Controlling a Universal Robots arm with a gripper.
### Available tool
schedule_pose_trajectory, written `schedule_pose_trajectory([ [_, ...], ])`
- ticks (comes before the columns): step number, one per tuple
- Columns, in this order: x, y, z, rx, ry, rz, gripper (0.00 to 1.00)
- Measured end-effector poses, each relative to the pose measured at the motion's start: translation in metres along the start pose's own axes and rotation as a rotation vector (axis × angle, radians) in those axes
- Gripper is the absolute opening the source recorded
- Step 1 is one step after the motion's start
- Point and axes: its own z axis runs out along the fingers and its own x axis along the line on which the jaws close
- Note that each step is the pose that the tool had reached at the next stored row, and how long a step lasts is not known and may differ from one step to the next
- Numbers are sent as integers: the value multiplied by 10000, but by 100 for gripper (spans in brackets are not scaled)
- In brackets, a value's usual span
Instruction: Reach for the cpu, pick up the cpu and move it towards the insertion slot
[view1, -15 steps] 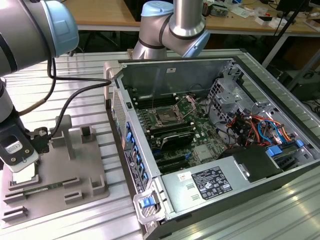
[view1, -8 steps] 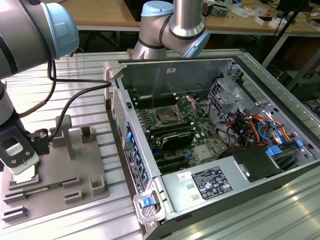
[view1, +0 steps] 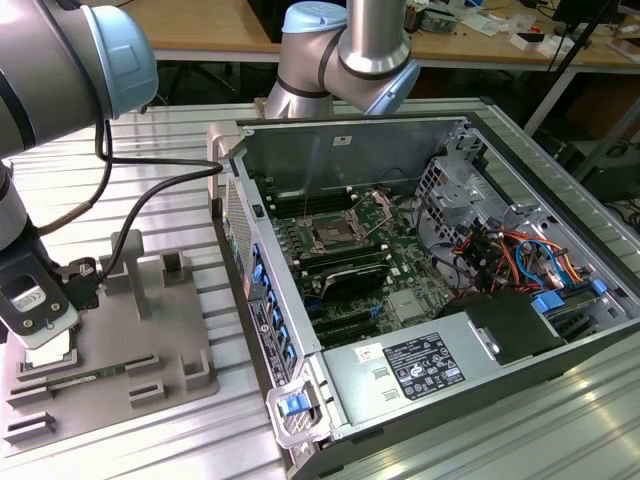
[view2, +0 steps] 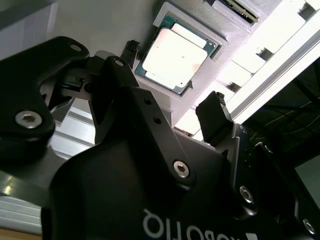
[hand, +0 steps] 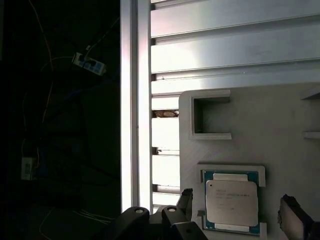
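My gripper (view1: 38, 322) hangs over the flat grey plastic tray (view1: 150, 335) with raised blocks, at the tray's edge toward the exterior view's left. The tray lies on the ribbed aluminium bench (view1: 150, 150), near the bench's edge.

In both wrist views my black fingers (view2: 216, 117) are released and spread wide, with nothing between them but air. The cpu (view2: 176, 55) (hand: 232, 202), a thin square chip with a pale silvery metal top and a darker green rim, lies flat in a square framed recess of the tray. It sits in the gap between my fingertips, one finger off each side of the recess, and neither touches the chip.

The insertion slot (view1: 330, 237), a square socket with a shiny metal frame and dark centre, sits on the green board inside the open grey metal computer case (view1: 450, 200), well apart from me toward the exterior view's right.
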Motion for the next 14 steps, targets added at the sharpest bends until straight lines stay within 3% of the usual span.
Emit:
schedule_pose_trajectory([
  [2, 0, 0, 2, 0, -1, 0, 75],
  [4, -1, -18, 48, -1, -2, 0, 75],
  [5, -2, -21, 126, 2, 70, -90, 75],
  [14, -3, -35, 205, 4, 73, -168, 75],
])
